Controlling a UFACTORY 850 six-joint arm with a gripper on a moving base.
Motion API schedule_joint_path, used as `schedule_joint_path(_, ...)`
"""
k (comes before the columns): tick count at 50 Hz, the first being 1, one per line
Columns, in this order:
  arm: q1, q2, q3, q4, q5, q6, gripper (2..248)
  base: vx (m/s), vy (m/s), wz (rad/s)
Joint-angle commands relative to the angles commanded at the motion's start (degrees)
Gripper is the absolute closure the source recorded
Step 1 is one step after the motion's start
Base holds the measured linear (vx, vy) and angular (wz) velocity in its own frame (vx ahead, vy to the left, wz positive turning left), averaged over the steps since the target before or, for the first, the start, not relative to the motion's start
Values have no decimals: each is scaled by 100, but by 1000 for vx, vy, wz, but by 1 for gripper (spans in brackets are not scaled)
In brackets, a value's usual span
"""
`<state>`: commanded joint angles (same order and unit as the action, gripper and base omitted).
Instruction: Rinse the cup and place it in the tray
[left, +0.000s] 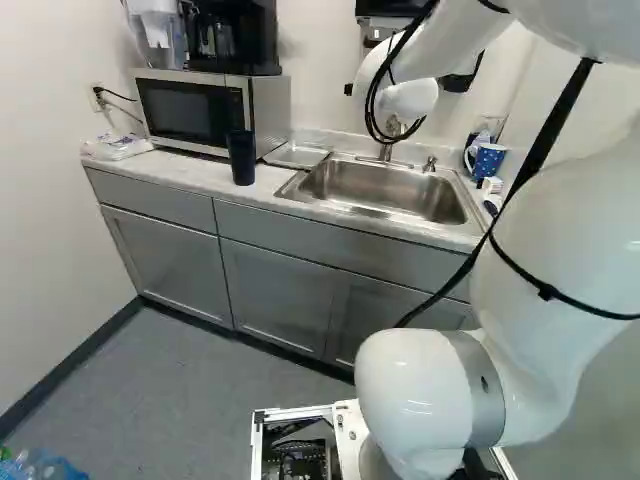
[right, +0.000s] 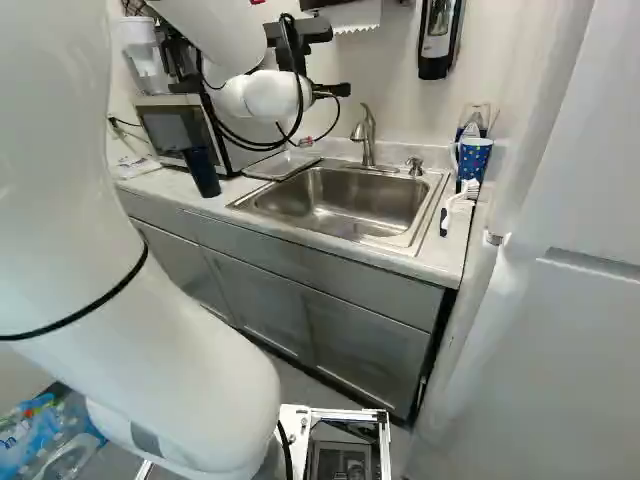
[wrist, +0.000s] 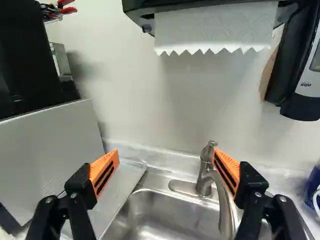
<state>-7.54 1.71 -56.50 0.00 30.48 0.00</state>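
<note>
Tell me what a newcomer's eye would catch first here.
Probably the bulky white robot arm, looming at the right of the left base view and the left of the right base view. Next, the shiny rectangular stainless-steel sink, set into the pale countertop. In the wrist view, the open black two-fingered tool stands out for its bright orange pads.

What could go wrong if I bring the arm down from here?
The open gripper might knock the faucet, which shows right beside one orange pad in the wrist view. The dark cup stands near the counter's front edge, so a stray nudge could send it off.
</note>
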Motion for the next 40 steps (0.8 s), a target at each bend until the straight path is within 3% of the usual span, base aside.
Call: schedule_joint_path(40,-175,-1004,-1113,0,-822,0,3,0,0,0)
